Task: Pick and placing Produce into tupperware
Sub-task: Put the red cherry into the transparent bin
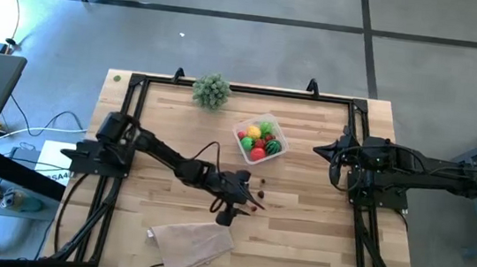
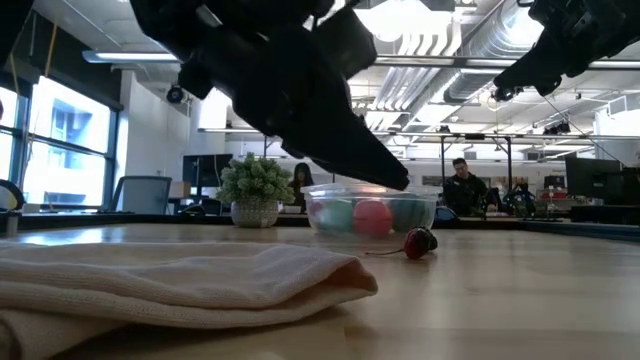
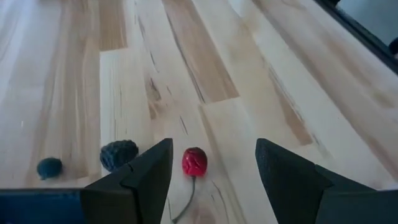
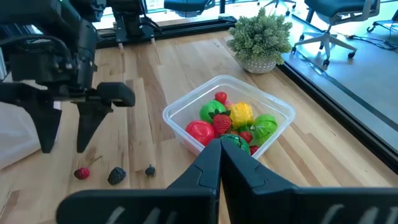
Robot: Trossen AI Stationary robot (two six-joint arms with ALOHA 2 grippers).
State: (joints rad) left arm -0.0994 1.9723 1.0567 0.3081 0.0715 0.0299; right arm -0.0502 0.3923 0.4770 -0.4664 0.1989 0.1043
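Note:
The clear tupperware (image 1: 261,141) stands right of the table's middle and holds several red, green and yellow produce pieces (image 4: 227,118). Three small pieces lie on the wood near it: a red cherry with a stem (image 3: 194,160), a dark berry (image 3: 118,154) and a tiny blue berry (image 3: 49,167). My left gripper (image 3: 214,168) is open and hangs slanted just above the cherry (image 2: 420,242), one finger on each side, touching nothing. My right gripper (image 4: 219,144) is shut and waits at the table's right side (image 1: 318,149), raised and pointing toward the tupperware.
A beige cloth (image 1: 191,242) lies folded near the front edge, left of my left gripper. A bushy pale-green plant ball (image 1: 212,91) stands at the far edge. Black frame rails (image 1: 133,122) border the table. People sit in the room beyond.

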